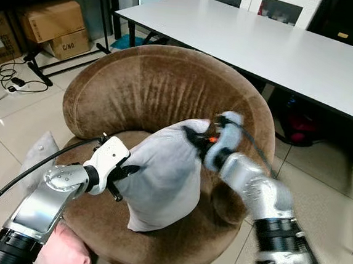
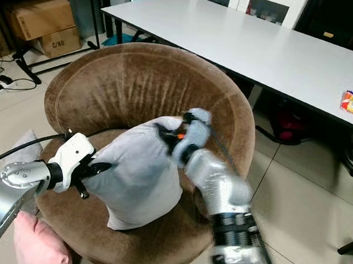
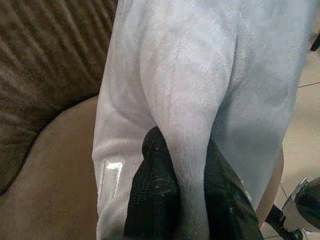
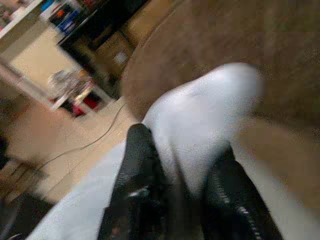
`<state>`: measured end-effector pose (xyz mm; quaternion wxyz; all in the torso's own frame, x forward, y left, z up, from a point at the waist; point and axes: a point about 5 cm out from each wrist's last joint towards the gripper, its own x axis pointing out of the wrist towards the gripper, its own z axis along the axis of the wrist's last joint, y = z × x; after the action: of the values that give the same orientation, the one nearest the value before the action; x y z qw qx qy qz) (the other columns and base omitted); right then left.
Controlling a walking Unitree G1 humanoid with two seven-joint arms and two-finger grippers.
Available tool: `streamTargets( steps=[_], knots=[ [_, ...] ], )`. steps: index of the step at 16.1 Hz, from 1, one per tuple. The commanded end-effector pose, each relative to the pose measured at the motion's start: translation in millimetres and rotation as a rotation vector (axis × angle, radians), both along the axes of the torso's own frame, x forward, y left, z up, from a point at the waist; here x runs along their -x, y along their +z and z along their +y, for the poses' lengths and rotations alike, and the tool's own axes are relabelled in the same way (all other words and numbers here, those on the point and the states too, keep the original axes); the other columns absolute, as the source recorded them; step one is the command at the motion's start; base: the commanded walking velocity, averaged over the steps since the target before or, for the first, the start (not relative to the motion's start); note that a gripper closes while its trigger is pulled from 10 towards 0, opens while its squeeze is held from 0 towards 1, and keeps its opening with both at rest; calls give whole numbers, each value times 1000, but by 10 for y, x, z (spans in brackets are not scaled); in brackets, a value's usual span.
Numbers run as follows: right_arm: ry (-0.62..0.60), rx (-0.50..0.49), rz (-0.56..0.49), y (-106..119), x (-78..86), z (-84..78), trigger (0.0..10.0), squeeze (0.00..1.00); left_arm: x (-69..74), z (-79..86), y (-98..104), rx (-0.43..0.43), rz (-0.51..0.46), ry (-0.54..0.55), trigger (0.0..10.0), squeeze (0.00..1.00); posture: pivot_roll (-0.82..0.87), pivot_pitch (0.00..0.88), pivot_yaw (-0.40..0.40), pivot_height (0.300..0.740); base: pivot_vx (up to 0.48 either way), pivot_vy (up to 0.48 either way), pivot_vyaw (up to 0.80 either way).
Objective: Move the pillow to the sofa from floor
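Brown velvet sofa (image 1: 149,86), round tub form, centre of frame in both eye views; curved back toward the top, seat toward the bottom. White table (image 1: 276,48) behind it, upper right. Grey pillow (image 1: 160,174) at frame centre, upright over the seat, lower end looking to rest on or just above the seat cushion; cannot tell which. Left gripper (image 1: 123,175) at lower left, fingers (image 3: 155,200) pinching a fold along the pillow's side, fabric bulging up between the two pads. Right gripper (image 1: 195,138) at centre, on the pillow's upper corner; wrist view shows fingers (image 4: 137,165) straddling a ridge of grey cloth, apparently closed on it, though the picture is blurred. A second grey cushion (image 1: 38,154) lies on the tile at left edge, a pink one (image 1: 64,252) at bottom left, both beside the sofa base. Risks, as judged: both grips hold only thin pinches of cover, so one may slip and let the pillow swing. It stands tall and narrow, near the seat's front; released unevenly it could topple forward over the front rim back to the floor. A finger snagged in the fabric on opening could drag the pillow off as the arm withdraws.
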<state>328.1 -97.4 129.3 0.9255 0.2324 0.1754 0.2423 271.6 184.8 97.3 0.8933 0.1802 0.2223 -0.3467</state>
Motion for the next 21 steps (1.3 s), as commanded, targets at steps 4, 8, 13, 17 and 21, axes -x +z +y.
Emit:
streamTargets(
  steps=[4,8,13,17,21],
  knots=[
    [-7,285,-447,593,-203,-439,10000,1000,42,118,-111,-65,58,-4,0,0,-38,0,-18,740,0,0,0],
    [531,570,-837,903,71,-56,10000,1000,-8,91,-111,-95,51,-68,0,0,-43,0,-26,740,0,0,0],
    [961,819,-853,494,292,269,10000,1000,-157,5,23,-157,6,-187,0,0,-22,0,-47,740,0,0,0],
    [991,1010,-877,353,191,447,10000,361,-184,-287,39,-204,-1,-379,0,0,-14,0,-54,740,0,0,0],
    [942,1106,-879,289,79,471,10000,0,-137,-430,20,-230,12,-487,0,0,-13,0,-53,740,0,0,0]
  ],
)
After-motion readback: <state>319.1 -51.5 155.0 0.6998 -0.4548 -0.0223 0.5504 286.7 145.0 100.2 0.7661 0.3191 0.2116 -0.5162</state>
